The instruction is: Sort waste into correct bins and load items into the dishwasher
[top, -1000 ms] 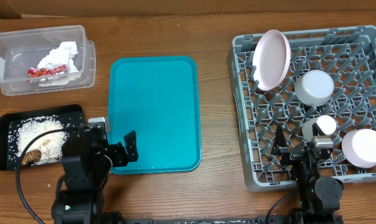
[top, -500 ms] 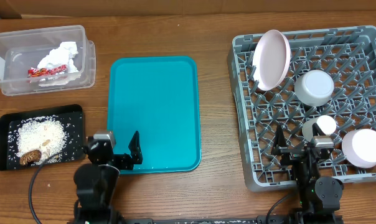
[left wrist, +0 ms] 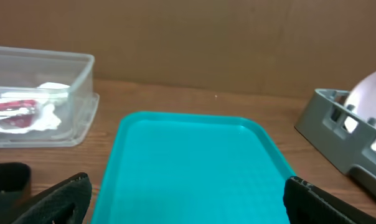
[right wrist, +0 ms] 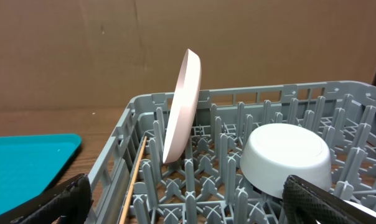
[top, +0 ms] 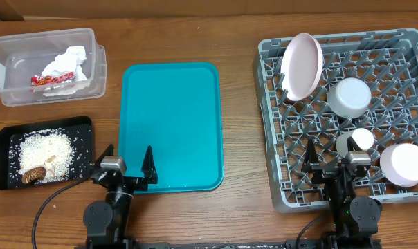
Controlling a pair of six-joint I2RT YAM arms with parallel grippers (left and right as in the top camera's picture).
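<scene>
Across the overhead view, the sorting looks finished, as far as I can judge. The napkin (top: pixel 67 62) and wrapper (top: pixel 53 81) lie in the clear tub (top: pixel 1 52). The rice (top: pixel 43 149) and brown lump (top: pixel 34 174) are in the black tray (top: pixel 5 138), and the teal tray (top: pixel 171 124) is bare. The plate (top: pixel 302 66) stands on edge in the rack (top: pixel 271 138), with the bowl (top: pixel 349 97), cup (top: pixel 361 140) and pink dish (top: pixel 405 164) among the pegs. The left gripper (top: pixel 126 160) sits at the teal tray's near edge and the right gripper (top: pixel 337 160) at the rack's near edge. Both have their jaws spread wide and hold nothing.

The step in hand reads as parking the arms. Done well, that means drawing straight back rather than sweeping sideways. The left arm should stay off the tray's rim, and the right should stay clear of the cup just beside it.

From the left wrist, the two fingers frame only the empty teal tray ahead. The tub is off to the left and a corner of the rack to the right.

From the right wrist, the wide fingers frame the rack. The plate stands nearly upright and the bowl is upside down to its right. A careless lift could knock the plate.

The wrapper's red-and-white print is too small to read, and no brand or label is legible anywhere else.
</scene>
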